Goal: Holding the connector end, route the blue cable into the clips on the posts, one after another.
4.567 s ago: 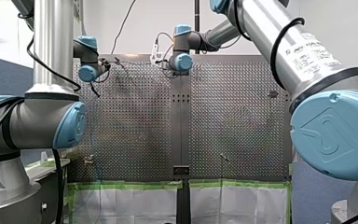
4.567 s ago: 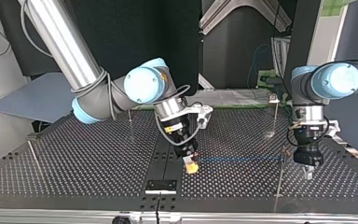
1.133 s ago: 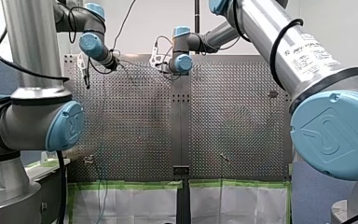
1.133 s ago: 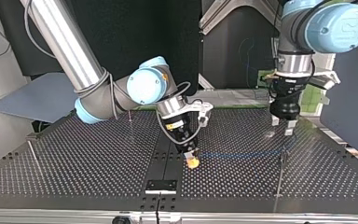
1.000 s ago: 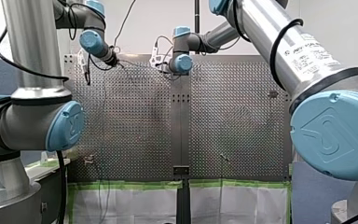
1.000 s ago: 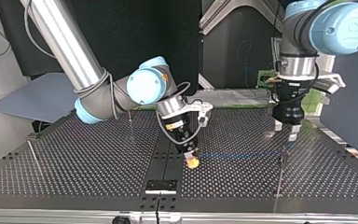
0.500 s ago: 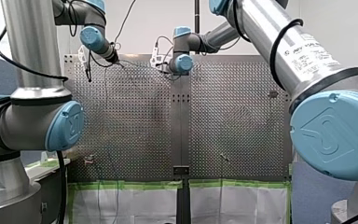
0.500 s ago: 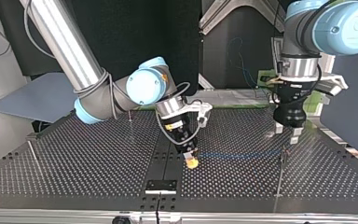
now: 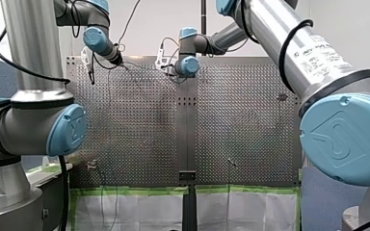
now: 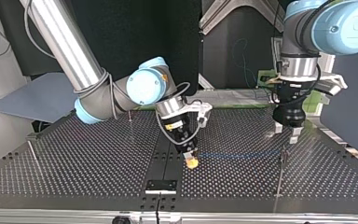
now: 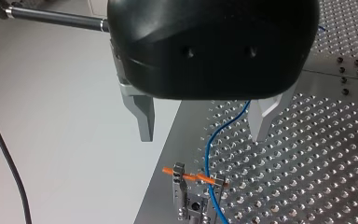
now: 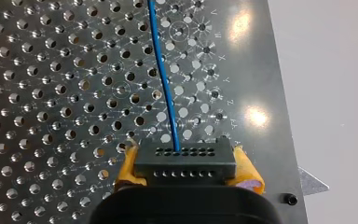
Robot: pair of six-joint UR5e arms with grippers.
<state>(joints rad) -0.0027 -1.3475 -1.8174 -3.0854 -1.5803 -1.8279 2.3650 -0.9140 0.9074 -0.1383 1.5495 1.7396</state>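
Item: our right gripper [image 10: 190,160], yellow pads [image 12: 127,170] clamped on the black multi-pin connector block [image 12: 184,161]; thin blue cable [image 12: 164,88] leads straight to the small metal clip post [image 11: 186,200]. Our left gripper [image 11: 203,133] hangs open, empty, above it. We advise steady tension, low approach.

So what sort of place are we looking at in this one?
Most likely a robotics lab test bench: a perforated metal table with thin clip posts standing on it, my right arm and my left arm reaching over it, and green-taped white sheeting at the table's edge.
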